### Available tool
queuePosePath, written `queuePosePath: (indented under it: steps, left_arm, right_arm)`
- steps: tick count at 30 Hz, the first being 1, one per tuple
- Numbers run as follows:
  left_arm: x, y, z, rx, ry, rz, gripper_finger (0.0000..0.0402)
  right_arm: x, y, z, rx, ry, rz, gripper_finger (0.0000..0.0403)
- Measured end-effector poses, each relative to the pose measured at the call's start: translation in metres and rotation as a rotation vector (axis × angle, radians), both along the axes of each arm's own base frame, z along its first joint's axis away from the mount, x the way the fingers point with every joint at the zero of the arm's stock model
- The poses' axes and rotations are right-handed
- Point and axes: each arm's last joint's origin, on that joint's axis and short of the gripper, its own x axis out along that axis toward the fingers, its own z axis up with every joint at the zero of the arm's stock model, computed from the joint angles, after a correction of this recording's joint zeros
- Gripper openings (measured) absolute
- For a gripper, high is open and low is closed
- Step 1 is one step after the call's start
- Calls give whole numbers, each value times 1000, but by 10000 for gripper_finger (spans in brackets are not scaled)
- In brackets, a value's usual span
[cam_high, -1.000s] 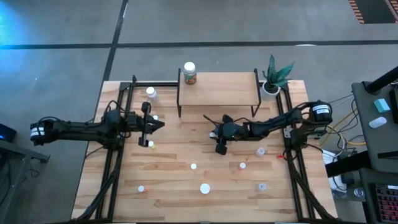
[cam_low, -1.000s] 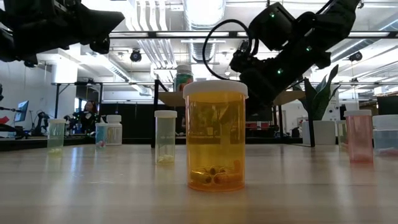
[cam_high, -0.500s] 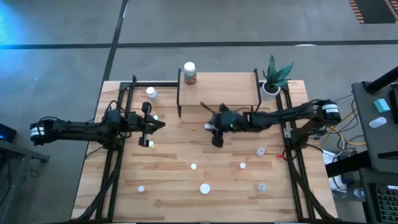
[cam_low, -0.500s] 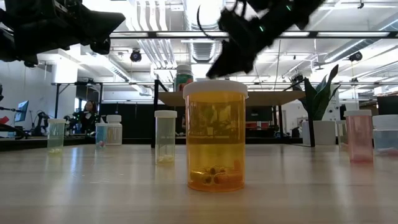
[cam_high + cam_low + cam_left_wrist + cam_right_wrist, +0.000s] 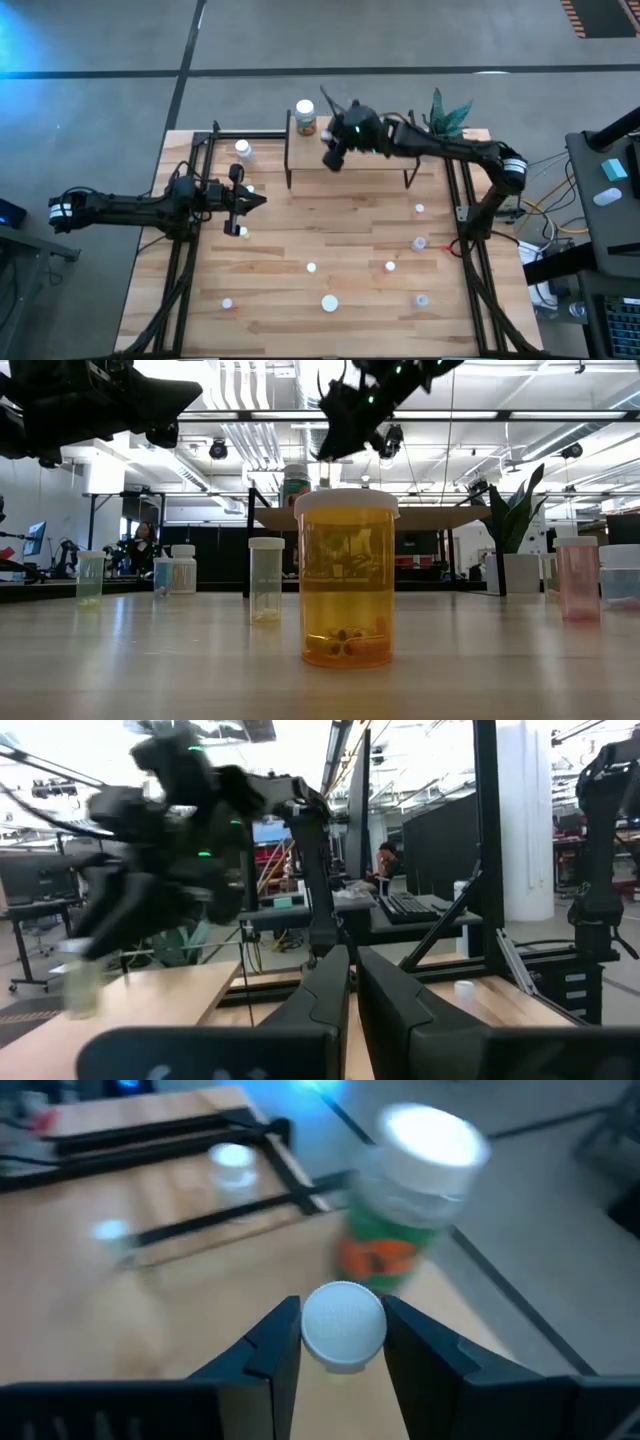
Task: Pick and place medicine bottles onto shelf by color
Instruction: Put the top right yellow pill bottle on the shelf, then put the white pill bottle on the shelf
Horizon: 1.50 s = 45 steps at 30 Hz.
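My right gripper point(image 5: 331, 158) hangs over the left part of the light-wood shelf point(image 5: 375, 140), shut on a small white-capped bottle point(image 5: 343, 1325). A larger bottle with an orange and green label point(image 5: 305, 117) stands on the shelf's far left corner, just beyond my right gripper. My left gripper point(image 5: 252, 201) waits shut above the table's left side. Several more bottles stand about the table, among them a big orange one point(image 5: 346, 580) and a white one point(image 5: 243, 150). My right gripper pinches the small bottle between its two fingers point(image 5: 270, 1345), just below its white cap point(image 5: 343, 1325). The cap hides the body. The fingers slant down from the table's right side. The bottle is lifted clear above the shelf board.
A potted plant point(image 5: 440, 125) stands at the shelf's right end. Small bottles dot the near half of the table point(image 5: 312, 267) point(image 5: 390, 266) point(image 5: 329, 302), with more on the right point(image 5: 419, 243) and below my left gripper point(image 5: 243, 232). Black frame rails run along both sides.
My right gripper has risen from the middle of the table and swung toward the far edge, ending over the shelf's left part beside the orange-and-green bottle, carrying the small white-capped bottle with it. My left arm has kept still.
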Motion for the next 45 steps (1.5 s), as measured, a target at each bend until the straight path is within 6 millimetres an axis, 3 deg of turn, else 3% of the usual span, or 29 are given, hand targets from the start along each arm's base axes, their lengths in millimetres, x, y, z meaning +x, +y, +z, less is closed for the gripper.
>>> queuePosePath:
  steps: [7,11,19,31,39,45]
  left_arm:
    - [0,0,0,1,-2,0,6]
    - [0,0,0,1,-2,0,6]
    - [0,0,0,0,0,0,6]
    - [0,0,0,1,0,0,6]
    - [0,0,-1,0,4,0,6]
    - [0,0,-1,0,5,0,6]
  right_arm:
    - [2,-50,-22,45,35,-94,120]
    - [5,-61,-33,63,48,-108,127]
    - [1,-82,-35,96,25,-173,120]
    - [-3,-88,-35,131,1,-216,160]
    - [-4,-87,-32,126,-6,-217,236]
    - [-11,-82,-9,93,-33,-204,290]
